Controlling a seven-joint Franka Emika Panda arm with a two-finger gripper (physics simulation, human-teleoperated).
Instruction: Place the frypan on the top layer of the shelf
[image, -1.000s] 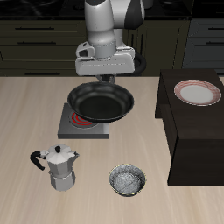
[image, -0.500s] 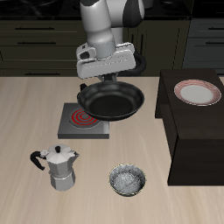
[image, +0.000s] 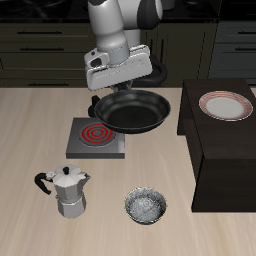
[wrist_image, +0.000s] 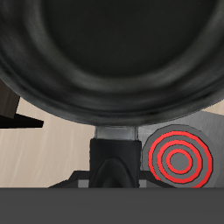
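The frypan is a round black shallow pan, held in the air above the table between the hotplate and the shelf. My gripper is shut on its handle at the pan's back edge. In the wrist view the frypan fills most of the frame and its handle runs back toward the camera. The shelf is a large dark boxy unit beside the pan, with a flat top. A corner of the shelf also shows in the wrist view.
A grey hotplate with a red coil lies under the pan's edge; it also shows in the wrist view. A red-rimmed plate rests on the shelf top. A moka pot and a small patterned bowl stand near the table's front edge.
My gripper has carried the frypan a little sideways, toward the shelf. The red coil now shows almost fully.
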